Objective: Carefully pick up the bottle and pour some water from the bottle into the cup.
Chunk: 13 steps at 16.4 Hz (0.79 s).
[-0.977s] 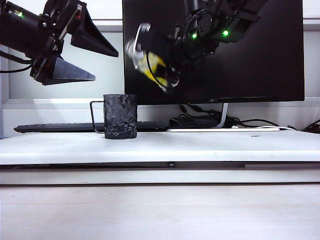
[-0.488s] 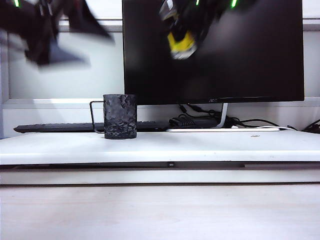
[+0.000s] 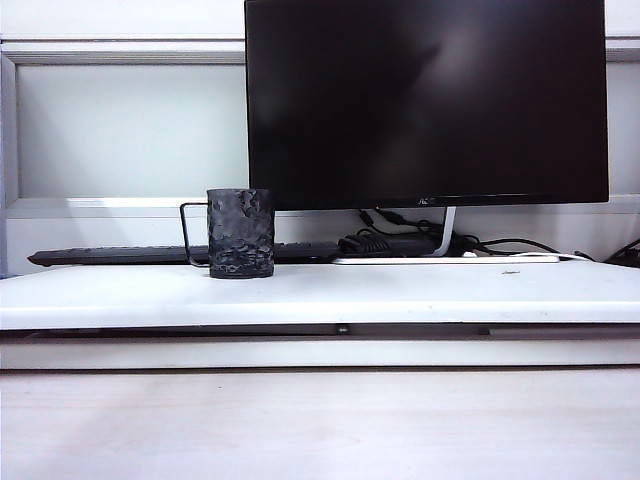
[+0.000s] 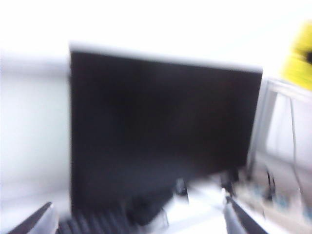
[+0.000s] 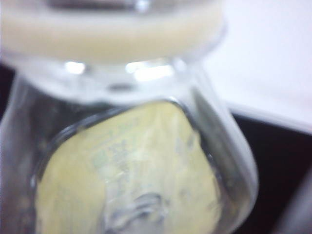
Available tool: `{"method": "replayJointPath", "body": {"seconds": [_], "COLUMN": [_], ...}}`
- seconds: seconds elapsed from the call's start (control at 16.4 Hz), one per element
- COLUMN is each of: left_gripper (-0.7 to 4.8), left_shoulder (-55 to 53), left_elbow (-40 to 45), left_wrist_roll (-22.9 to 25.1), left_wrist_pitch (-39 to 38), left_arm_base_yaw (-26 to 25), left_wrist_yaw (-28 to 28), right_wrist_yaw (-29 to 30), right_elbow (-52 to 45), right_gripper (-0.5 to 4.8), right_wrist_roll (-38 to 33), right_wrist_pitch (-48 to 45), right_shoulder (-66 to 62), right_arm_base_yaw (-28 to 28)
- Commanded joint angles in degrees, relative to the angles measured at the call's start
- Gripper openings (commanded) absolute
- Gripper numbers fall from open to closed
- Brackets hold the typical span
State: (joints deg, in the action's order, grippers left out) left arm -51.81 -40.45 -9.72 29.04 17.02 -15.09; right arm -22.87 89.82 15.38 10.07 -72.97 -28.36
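The black dimpled cup [image 3: 240, 233] stands upright on the white table [image 3: 400, 295], its wire handle to the left, with nothing over it. Neither arm shows in the exterior view. The bottle [image 5: 131, 161] fills the right wrist view, very close and blurred, with its clear neck, pale rim and yellow label. My right gripper is shut on it, and its fingers are hidden behind the bottle. My left gripper [image 4: 139, 219] is open and empty, facing the monitor. A yellow blur at the edge of that view is the bottle's label [image 4: 302, 56]. No water can be made out.
A large dark monitor [image 3: 425, 100] stands behind the cup. A black keyboard [image 3: 110, 256] and a tangle of cables [image 3: 400, 243] lie at the monitor's foot along the back of the table.
Both arms rose out of the top of the exterior view. The right gripper took the tilted bottle up with it. The cup stayed put.
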Motion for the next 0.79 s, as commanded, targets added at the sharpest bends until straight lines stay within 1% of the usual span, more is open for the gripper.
{"method": "replayJointPath", "body": {"seconds": [0.06, 0.12, 0.18, 0.24, 0.31, 0.37, 0.43, 0.49, 0.55, 0.67, 0.73, 0.79], "left_gripper": [3.31, 3.29, 3.29, 3.29, 3.22, 2.65, 2.38, 2.31, 2.21, 1.44, 1.1, 1.05], "left_shoulder": [4.2, 5.2, 6.0, 6.9, 7.4, 7.6, 7.5, 6.7, 5.8, 3.5, 2.1, 0.4], "left_elbow": [-0.2, -0.2, -0.2, -0.2, -0.2, -0.2, -0.2, -0.2, -0.2, -0.2, -0.2, -0.2], "left_wrist_roll": [0.3, 0.3, 0.3, 0.3, 0.3, 0.9, 2.3, 6.0, 7.9, 10.2, 10.5, 11.1], "left_wrist_pitch": [0.0, -1.5, -4.0, -8.9, -12.4, -15.4, -16.8, -17.8, -17.9, -18.6, -19.0, -18.7], "left_arm_base_yaw": [0.0, 0.0, 0.0, 0.0, 0.0, 0.0, 0.0, 0.0, 0.0, 0.0, 0.0, 0.0], "left_wrist_yaw": [1.2, 1.2, 1.1, 0.9, 1.0, 1.7, 2.7, 4.0, 3.9, 4.0, 4.0, 4.0], "right_wrist_yaw": [-3.2, -3.2, -3.0, -1.7, -1.4, -1.4, -1.3, 0.2, 1.2, 3.8, 3.6, 3.8], "right_elbow": [0.4, 0.3, -1.1, -5.9, -10.9, -18.7, -25.5, -37.0, -42.8, -51.1, -53.7, -53.8], "right_gripper": [1.26, 1.26, 1.25, 1.03, 1.02, 1.03, 1.02, 1.02, 1.02, 1.02, 1.02, 1.02], "right_wrist_roll": [-0.9, -2.5, -7.1, -9.8, -9.8, -9.8, -9.8, -9.8, -9.8, -9.8, -9.8, -9.8], "right_wrist_pitch": [14.2, 19.9, 24.6, 25.4, 23.9, 19.8, 14.5, 2.0, -6.0, -19.4, -25.0, -27.1], "right_shoulder": [8.4, 10.1, 11.7, 14.0, 15.6, 17.8, 19.4, 20.8, 20.7, 18.3, 14.9, 10.7], "right_arm_base_yaw": [0.0, 0.1, 0.1, 0.1, 0.1, 0.0, 0.0, 0.0, 0.2, 0.2, 0.4, 1.4]}}
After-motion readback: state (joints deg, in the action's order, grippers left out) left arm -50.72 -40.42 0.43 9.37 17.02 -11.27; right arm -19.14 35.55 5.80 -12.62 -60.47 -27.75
